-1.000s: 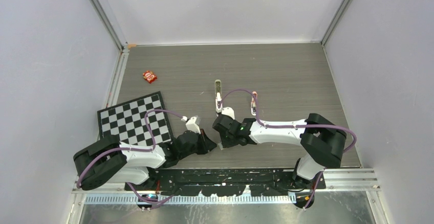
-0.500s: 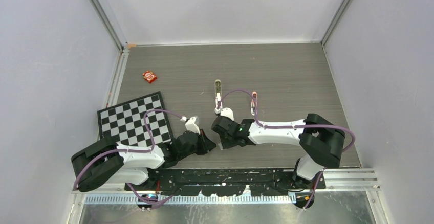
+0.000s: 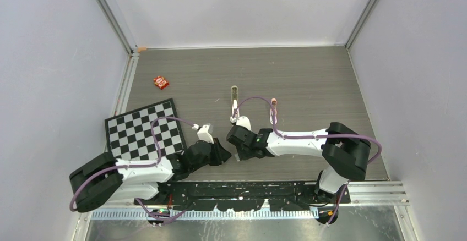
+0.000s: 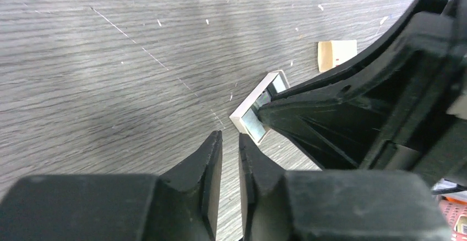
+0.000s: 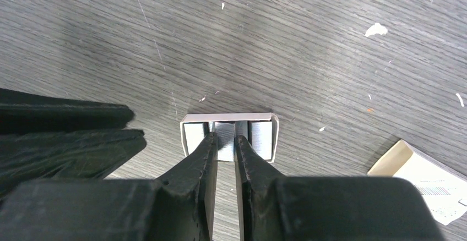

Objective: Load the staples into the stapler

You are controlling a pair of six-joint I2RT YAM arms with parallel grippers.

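While the right tool [image 5: 223, 142] pinches the staples [image 5: 224, 130] in their box [image 5: 228, 116], the left tool [image 4: 230, 136] just left gapes slightly, empty.

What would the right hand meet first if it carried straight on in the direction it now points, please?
The staples: the right hand points into the small white box, its tips close together on either side of the middle strip. Whether they already touch it is unclear.
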